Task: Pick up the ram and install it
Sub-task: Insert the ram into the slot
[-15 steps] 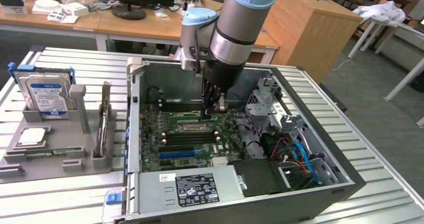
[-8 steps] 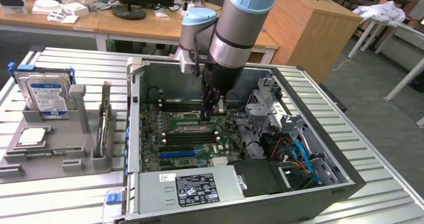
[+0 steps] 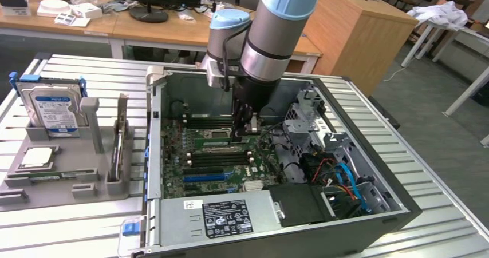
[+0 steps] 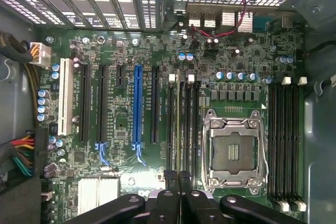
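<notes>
Tool (image 4: 177, 176) closed over memory slots (image 4: 184, 121) | drive label (image 3: 52, 106) unreadable

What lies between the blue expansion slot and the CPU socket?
In the wrist view, a black expansion slot and a bank of long black memory slots.

the case (image 3: 367, 223) lies open on top, so the way in is straight down; the arm (image 3: 267, 40) fills the middle of that opening. the gripper (image 4: 177, 174) hangs just above the memory slots (image 4: 184, 124), with the socket (image 4: 233, 148) close beside them. the board (image 4: 121, 129) is low and flat, leaving room over it. the drive cage (image 3: 306, 118), cables (image 3: 347, 181) and power supply (image 3: 221, 215) crowd the exterior view's right and near side. the tray (image 3: 46, 181) with its hard drive (image 3: 52, 109) blocks the exterior view's left.
</notes>
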Controlling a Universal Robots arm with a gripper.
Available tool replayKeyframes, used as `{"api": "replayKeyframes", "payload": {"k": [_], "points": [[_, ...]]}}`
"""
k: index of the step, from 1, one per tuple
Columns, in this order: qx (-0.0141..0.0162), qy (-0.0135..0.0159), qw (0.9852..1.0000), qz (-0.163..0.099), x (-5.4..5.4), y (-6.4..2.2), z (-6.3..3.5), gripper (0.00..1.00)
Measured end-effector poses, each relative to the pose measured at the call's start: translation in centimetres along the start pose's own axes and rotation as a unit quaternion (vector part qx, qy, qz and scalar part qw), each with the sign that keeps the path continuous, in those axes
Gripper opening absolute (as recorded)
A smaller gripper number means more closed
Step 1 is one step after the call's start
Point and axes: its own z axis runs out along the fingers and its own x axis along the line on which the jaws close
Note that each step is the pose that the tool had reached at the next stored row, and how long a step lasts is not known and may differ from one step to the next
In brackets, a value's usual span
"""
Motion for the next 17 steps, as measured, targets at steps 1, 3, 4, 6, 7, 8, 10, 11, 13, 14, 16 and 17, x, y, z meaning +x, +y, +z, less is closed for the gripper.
{"api": "replayKeyframes", "payload": {"k": [1, 3, 4, 6, 7, 8, 10, 11, 13, 14, 16, 17], "points": [[0.0000, 0.0000, 1.0000, 0.000, 0.00, 0.00, 0.00, 0.12], [0.0001, -0.0001, 1.0000, 0.000, 0.00, 0.00, 0.01, 0.12], [0.0001, -0.0001, 1.0000, 0.002, 0.00, 0.00, 0.02, 0.12], [0.0004, -0.0003, 1.0000, 0.007, 0.00, 0.00, 0.03, 0.12], [0.0004, -0.0004, 1.0000, 0.007, 0.00, 0.00, 0.03, 0.12], [0.0004, -0.0004, 1.0000, 0.008, 0.00, 0.00, 0.03, 0.12], [0.0004, -0.0004, 1.0000, 0.008, 0.00, 0.00, 0.03, 0.12], [0.0005, -0.0004, 1.0000, 0.008, 0.00, 0.00, 0.03, 0.12], [0.0006, -0.0006, 0.9999, 0.012, 0.00, 0.00, 0.05, 0.12], [0.0007, -0.0006, 0.9999, 0.014, 0.00, -0.01, 0.05, 0.12], [0.0007, -0.0007, 0.9999, 0.014, 0.00, 0.00, 0.05, 0.12], [0.0007, -0.0007, 0.9999, 0.014, 0.00, -0.01, 0.05, 0.12]]}}
